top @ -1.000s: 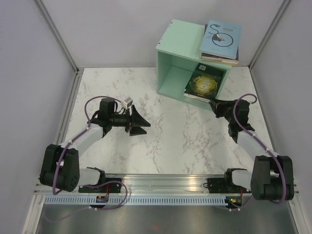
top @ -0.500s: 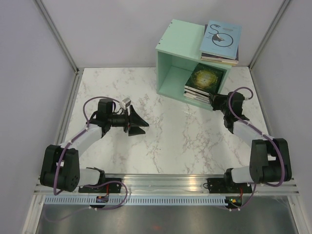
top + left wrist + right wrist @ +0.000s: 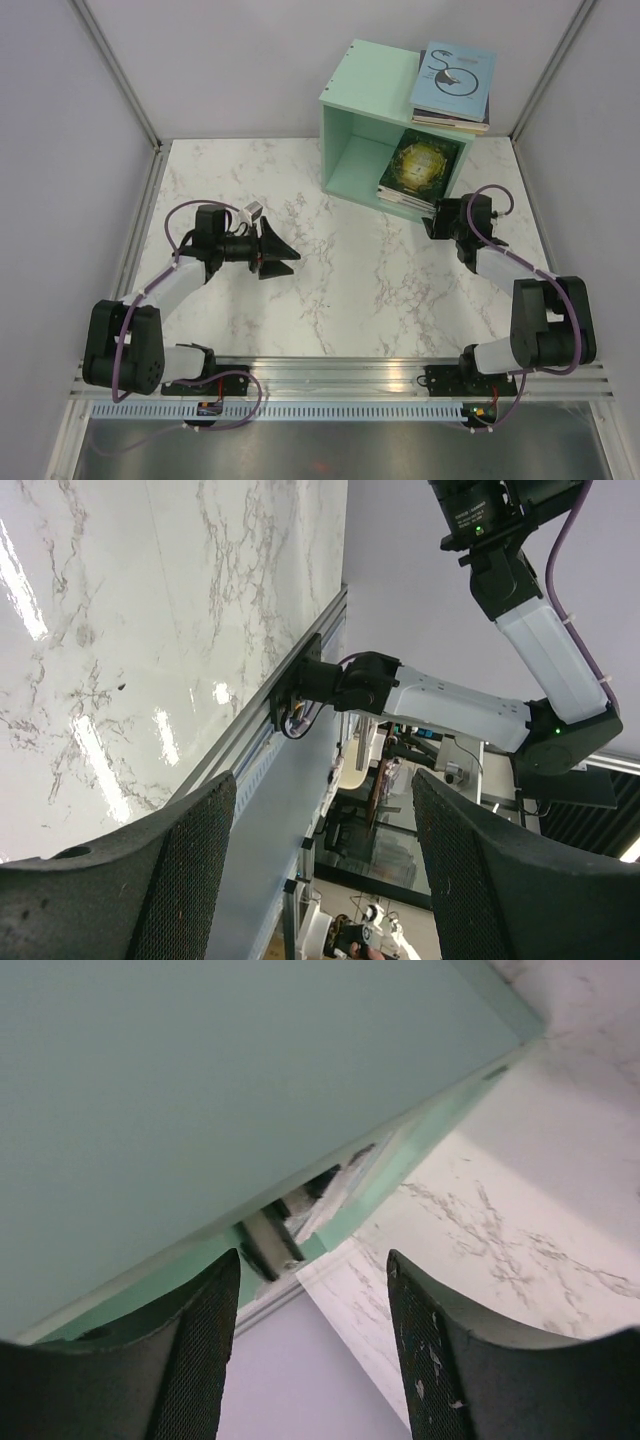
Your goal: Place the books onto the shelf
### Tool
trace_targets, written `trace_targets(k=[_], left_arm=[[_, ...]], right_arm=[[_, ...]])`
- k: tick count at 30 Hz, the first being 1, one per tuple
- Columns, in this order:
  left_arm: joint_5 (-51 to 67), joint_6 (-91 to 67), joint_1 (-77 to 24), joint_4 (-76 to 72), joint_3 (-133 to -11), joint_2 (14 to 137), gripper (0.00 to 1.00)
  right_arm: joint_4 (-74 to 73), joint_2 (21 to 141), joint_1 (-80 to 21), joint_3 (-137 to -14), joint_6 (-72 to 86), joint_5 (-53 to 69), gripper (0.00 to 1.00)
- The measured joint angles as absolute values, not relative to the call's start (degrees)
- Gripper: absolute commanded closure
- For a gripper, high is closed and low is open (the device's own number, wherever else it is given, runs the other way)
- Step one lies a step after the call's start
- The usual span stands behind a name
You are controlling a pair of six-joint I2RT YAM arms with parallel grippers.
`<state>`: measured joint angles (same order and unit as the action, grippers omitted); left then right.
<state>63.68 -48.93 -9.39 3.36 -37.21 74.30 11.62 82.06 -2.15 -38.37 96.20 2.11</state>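
While the right gripper (image 3: 437, 218) sits at the open face of the shelf (image 3: 375, 85), step in hand: most likely letting go of the green-gold book (image 3: 425, 165) and backing off.
Right jaws: apart, with nothing between them; the wrist view shows the shelf's mint edge, book ends, the lilac panel and marble in the gap.
Left gripper (image 3: 285, 257): well in front of the shelf and to its left, above the table, jaws wide and holding nothing.
Green-gold book: inside the shelf, against its right wall, on top of a small stack; it lies tilted, with its near edge at the shelf's front lip.
Other books: a stack on the shelf's roof towards its right edge, with the light blue swirl book (image 3: 455, 75) uppermost.
Doing it well: draw the right gripper straight back from the opening with the jaws wide, so no pad drags the cover out. If the stack pokes past the lip, a flat push on its edges would seat it. Stay off the shelf's right wall.
Surface: white marble-patterned table (image 3: 350, 290) in front of the shelf, glossy, with glare streaks.
Room: pale grey-lilac panels behind and beside the shelf, in metal framing.
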Motion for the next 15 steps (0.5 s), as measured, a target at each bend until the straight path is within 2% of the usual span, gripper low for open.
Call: trace_targets(k=[7,9,10,11,13,15], left_arm=[[63.70,-48.36,-9.02,3.38,-37.21,74.37,0.26],[63.68,-48.27,-8.99,3.38,-37.21,74.48,0.26],[63.66,-48.27,-8.99,3.38,-37.21,74.54,0.26],[63.66,-48.23,-8.99,3.36,-37.21,74.63,0.26],[63.64,-48.16,-8.99,3.36,-37.21,75.00,0.26],[63.61,-48.05,-8.97,3.38,-37.21,75.50,0.26]], right_arm=[[8.64,76.36,-2.24,-34.13,95.61,3.29,0.36],[7.57,74.02,-2.79,-32.67,94.67,3.53,0.41],[6.90,72.86,-3.29,-32.16,94.15,3.62,0.51],[6.02,71.83,-4.03,-31.97,93.12,3.57,0.84],[5.10,70.28,-5.98,-31.97,91.39,3.29,0.97],[4.80,69.45,-8.49,-32.18,89.95,3.11,1.00]])
